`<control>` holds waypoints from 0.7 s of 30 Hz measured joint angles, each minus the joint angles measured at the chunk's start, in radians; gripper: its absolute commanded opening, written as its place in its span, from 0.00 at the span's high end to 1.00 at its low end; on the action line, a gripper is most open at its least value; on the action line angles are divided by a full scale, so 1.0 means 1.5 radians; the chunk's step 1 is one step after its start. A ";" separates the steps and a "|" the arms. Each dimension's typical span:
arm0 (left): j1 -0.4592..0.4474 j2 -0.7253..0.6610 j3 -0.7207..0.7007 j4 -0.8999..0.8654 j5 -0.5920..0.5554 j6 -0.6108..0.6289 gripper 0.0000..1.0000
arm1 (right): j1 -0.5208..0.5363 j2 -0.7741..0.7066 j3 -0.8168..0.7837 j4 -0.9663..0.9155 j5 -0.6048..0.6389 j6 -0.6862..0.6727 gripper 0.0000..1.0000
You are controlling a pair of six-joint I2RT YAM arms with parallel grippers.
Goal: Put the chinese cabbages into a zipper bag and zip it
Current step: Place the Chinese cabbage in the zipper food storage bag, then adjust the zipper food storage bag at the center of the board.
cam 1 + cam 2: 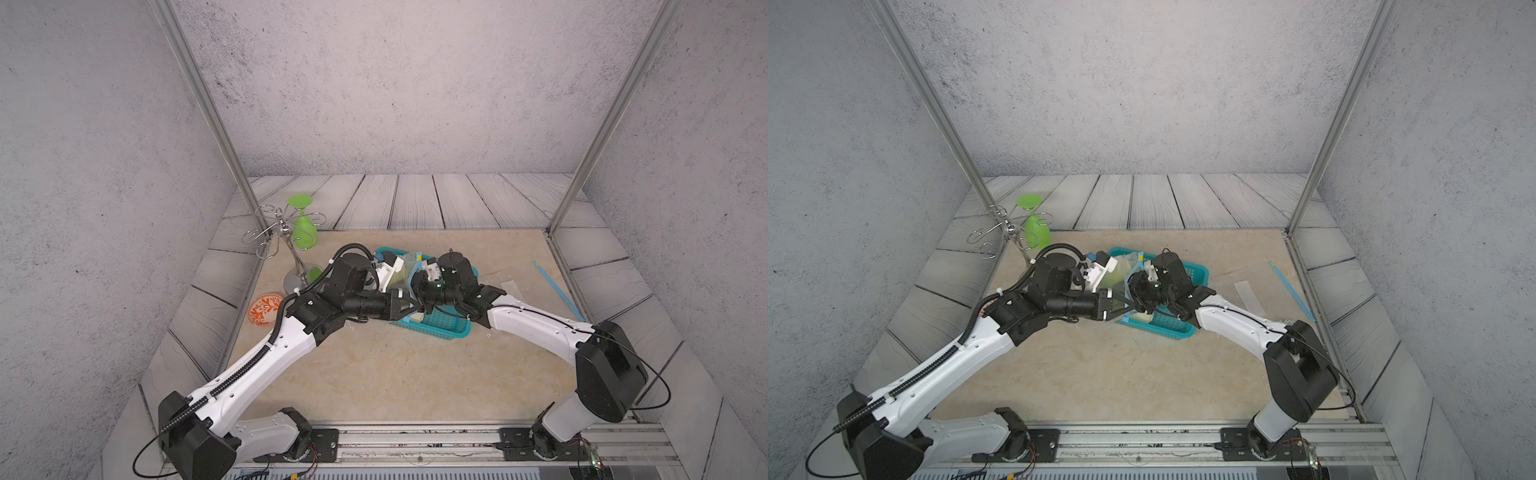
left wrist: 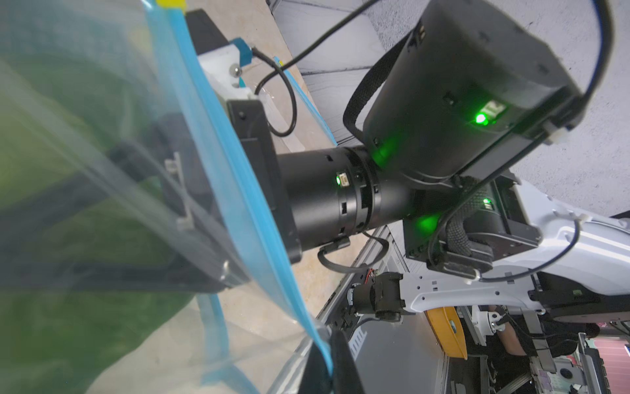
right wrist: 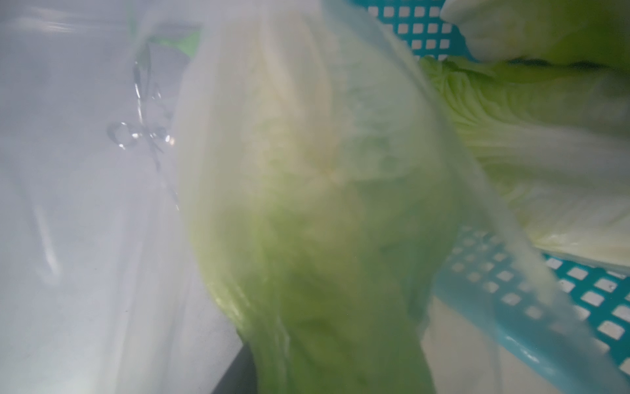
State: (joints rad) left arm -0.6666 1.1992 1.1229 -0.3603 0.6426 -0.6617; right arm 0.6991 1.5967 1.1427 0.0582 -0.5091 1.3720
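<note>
The blue zip edge of the zipper bag (image 2: 238, 191) is pinched in the tightly closed left gripper (image 2: 329, 354), and the mouth is held open above the basket (image 1: 440, 328). The right gripper (image 1: 417, 291) is pushed into that mouth; its jaws stand about half open. One chinese cabbage (image 3: 306, 221) is seen inside the bag. Two more cabbages (image 3: 552, 163) are left in the basket, outside the plastic. Roughly a third is judged done; the zip is not yet closed.

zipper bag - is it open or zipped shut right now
Open: in the left wrist view the zipper bag has its two blue zip strips apart, not pressed together. A cabbage shows through its plastic.
</note>
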 measured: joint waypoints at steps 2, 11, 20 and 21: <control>0.021 0.001 -0.016 0.023 0.007 -0.018 1.00 | -0.005 0.006 0.016 -0.024 -0.020 -0.025 0.37; 0.097 0.009 -0.080 0.070 0.016 -0.069 1.00 | -0.086 -0.006 0.034 -0.204 -0.132 -0.165 0.22; 0.100 0.003 -0.082 0.072 0.027 -0.069 1.00 | -0.157 -0.067 0.087 -0.432 -0.077 -0.322 0.42; 0.100 0.001 -0.082 0.072 0.028 -0.069 1.00 | -0.155 -0.061 0.089 -0.433 -0.071 -0.326 0.42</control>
State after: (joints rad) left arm -0.5159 1.2011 0.9993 -0.2520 0.6846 -0.7650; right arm 0.4660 1.5047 1.2758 -0.5915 -0.6151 0.8825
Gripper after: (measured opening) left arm 0.044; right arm 0.580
